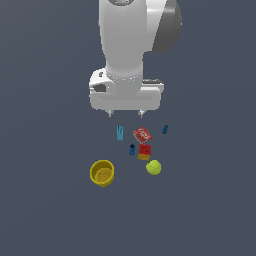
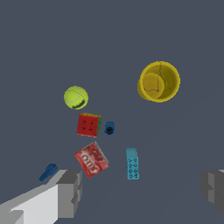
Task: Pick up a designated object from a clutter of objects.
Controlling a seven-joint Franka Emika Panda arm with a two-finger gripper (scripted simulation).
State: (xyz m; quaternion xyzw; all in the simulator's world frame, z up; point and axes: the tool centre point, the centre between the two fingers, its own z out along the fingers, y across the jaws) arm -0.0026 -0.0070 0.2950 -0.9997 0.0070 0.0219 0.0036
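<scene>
The multicoloured block (image 1: 144,151) shows a red face with dark dots and a yellow side; it lies in the middle of the clutter, and in the wrist view (image 2: 89,125) it lies between the ball and the packet. My gripper (image 1: 125,114) hangs open and empty above the far side of the clutter, apart from every item. In the wrist view its two grey fingers (image 2: 70,192) stand wide apart, with the gripper midpoint (image 2: 142,188) near the light-blue piece (image 2: 132,163).
A yellow cup (image 1: 102,173) stands at the exterior view's left. A yellow-green ball (image 1: 153,167) lies beside the block. A red packet (image 1: 142,134), a light-blue piece (image 1: 120,133) and two dark-blue pieces (image 1: 132,149) (image 1: 164,129) lie around it.
</scene>
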